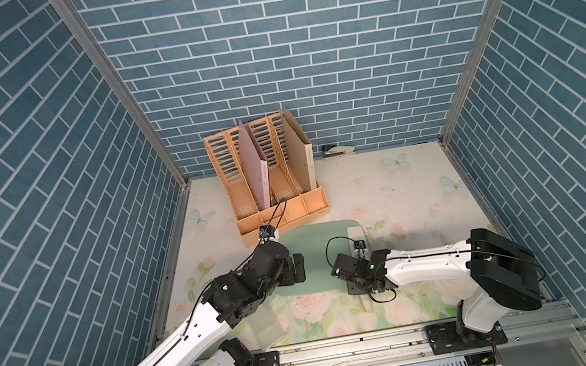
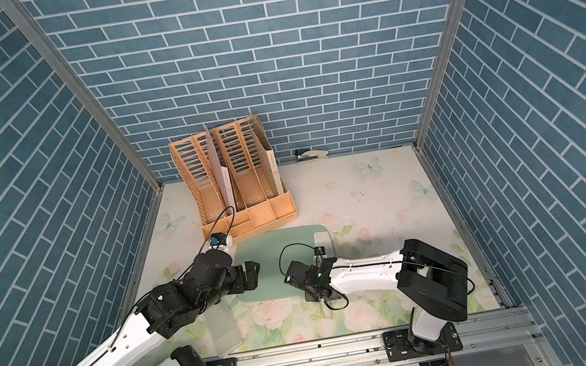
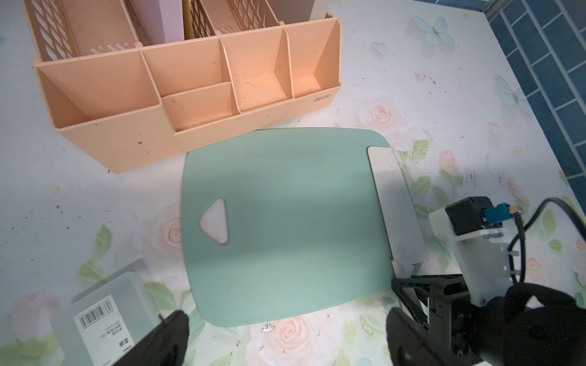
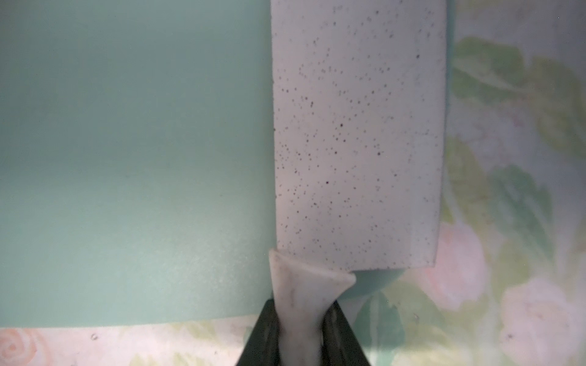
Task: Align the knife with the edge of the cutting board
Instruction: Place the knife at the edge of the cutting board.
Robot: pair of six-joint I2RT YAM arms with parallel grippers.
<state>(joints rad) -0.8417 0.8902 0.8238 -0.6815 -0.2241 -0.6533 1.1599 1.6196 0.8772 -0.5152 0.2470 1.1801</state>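
The mint-green cutting board (image 1: 316,264) (image 2: 277,270) lies flat on the floral table, its white triangular hole (image 3: 217,220) towards the left arm. The knife's cream speckled blade (image 4: 358,133) (image 3: 393,196) (image 1: 355,231) lies flat along the board's right edge, with its long outer side roughly level with that edge. My right gripper (image 4: 299,332) (image 1: 360,280) is shut on the knife's pale handle at the board's near right corner. My left gripper (image 3: 285,332) (image 1: 298,266) stands open and empty over the board's left side.
An orange file organiser (image 1: 275,179) (image 3: 190,95) stands just behind the board. A translucent sleeve with a barcode label (image 3: 104,317) (image 1: 262,324) lies near the left arm. A stapler (image 1: 338,150) sits at the back wall. Brick walls close in three sides.
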